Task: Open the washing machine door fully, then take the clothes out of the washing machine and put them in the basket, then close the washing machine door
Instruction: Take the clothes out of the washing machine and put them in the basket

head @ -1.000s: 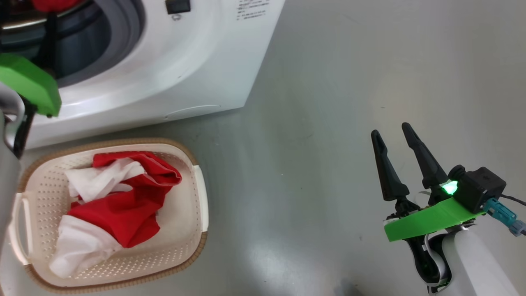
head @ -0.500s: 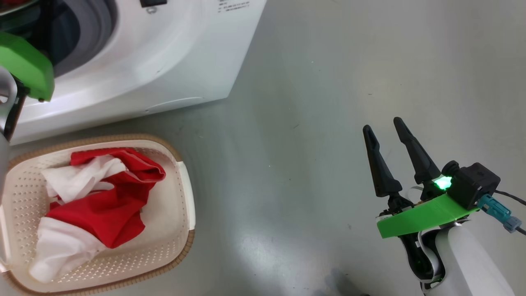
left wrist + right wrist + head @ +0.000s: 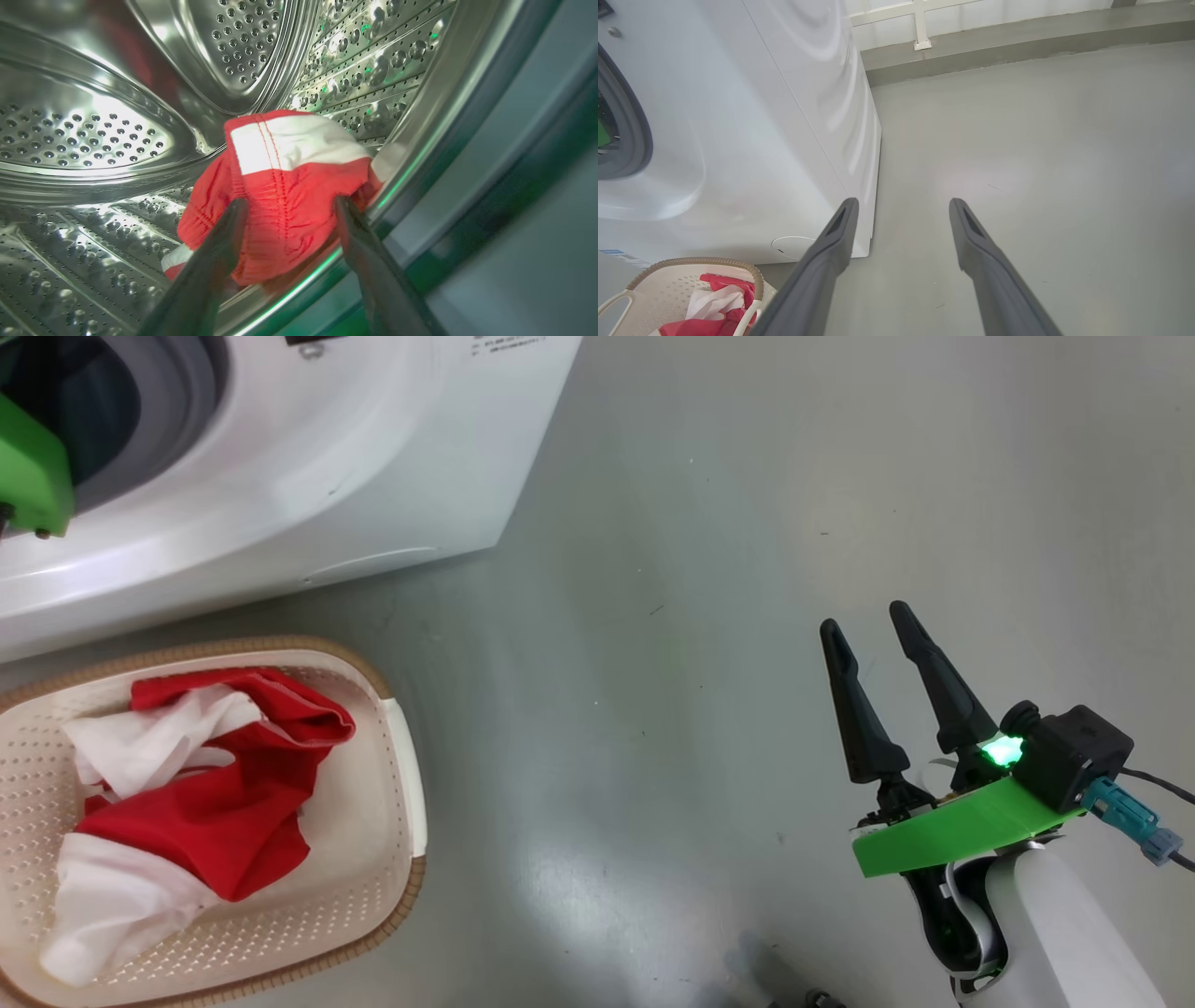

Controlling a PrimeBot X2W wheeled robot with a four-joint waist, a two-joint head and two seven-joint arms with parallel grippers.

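the basket [image 3: 407, 789], lower left, holds red and white clothes [image 3: 196, 812]; the drum [image 3: 93, 140] holds one red piece [image 3: 299, 184]; left gripper [image 3: 289, 201] and right gripper [image 3: 865, 618] stand wide.

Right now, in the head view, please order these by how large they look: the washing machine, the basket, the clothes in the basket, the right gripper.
1. washing machine, even though the frame cuts it off
2. basket
3. clothes inside it
4. right gripper, which seems nearer the camera, so its look is flattered

Grey floor [image 3: 709, 504] under the washing machine [image 3: 355, 448] and basket [image 3: 408, 784]
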